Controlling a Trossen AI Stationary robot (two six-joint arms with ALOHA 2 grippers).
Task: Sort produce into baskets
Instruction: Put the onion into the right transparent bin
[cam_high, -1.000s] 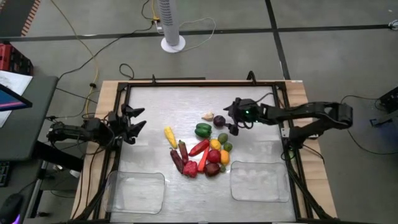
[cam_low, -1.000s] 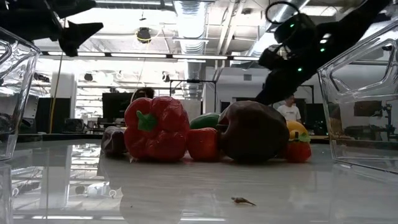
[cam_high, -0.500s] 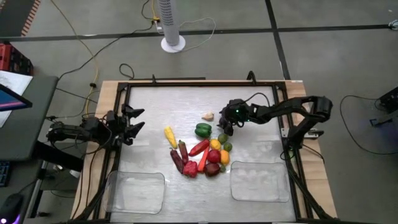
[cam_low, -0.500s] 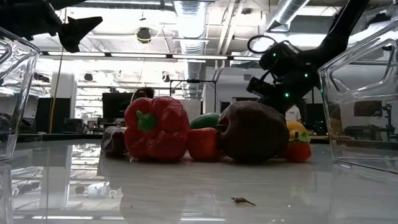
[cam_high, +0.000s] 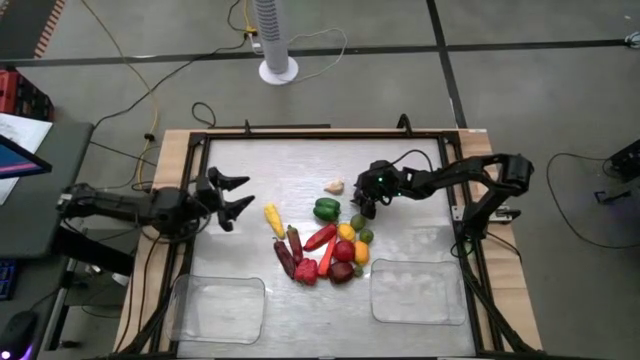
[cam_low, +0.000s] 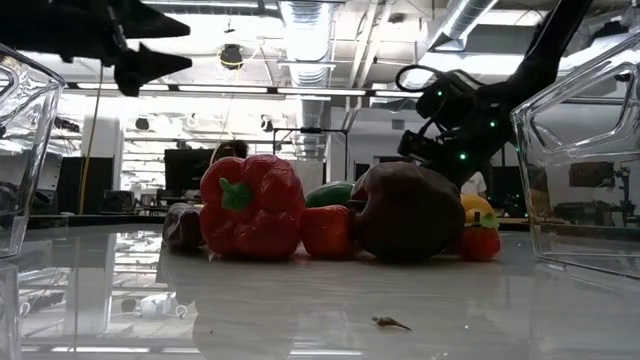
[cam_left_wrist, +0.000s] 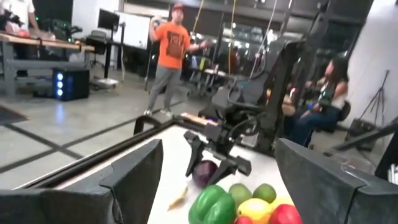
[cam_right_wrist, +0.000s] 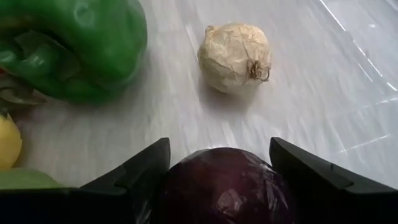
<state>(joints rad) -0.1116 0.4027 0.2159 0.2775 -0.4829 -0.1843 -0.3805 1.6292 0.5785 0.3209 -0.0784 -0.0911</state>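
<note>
Since a second ago the left gripper has slid in from the table's left edge toward the pile, and the right gripper has dropped from above onto the dark purple piece. On the left, the left gripper's fingers are spread wide with nothing between them; the yellow pepper lies just ahead of its tips, and one clear basket sits near the front edge on that arm's side. Farther right, the heaped produce lies between the two grippers. The right gripper's fingers flank the purple piece on both sides, close against it; whether they grip it yet cannot be told. Just beyond its fingertips sit the green pepper and a pale bulb. The second basket lies well apart, by the front edge.
</note>
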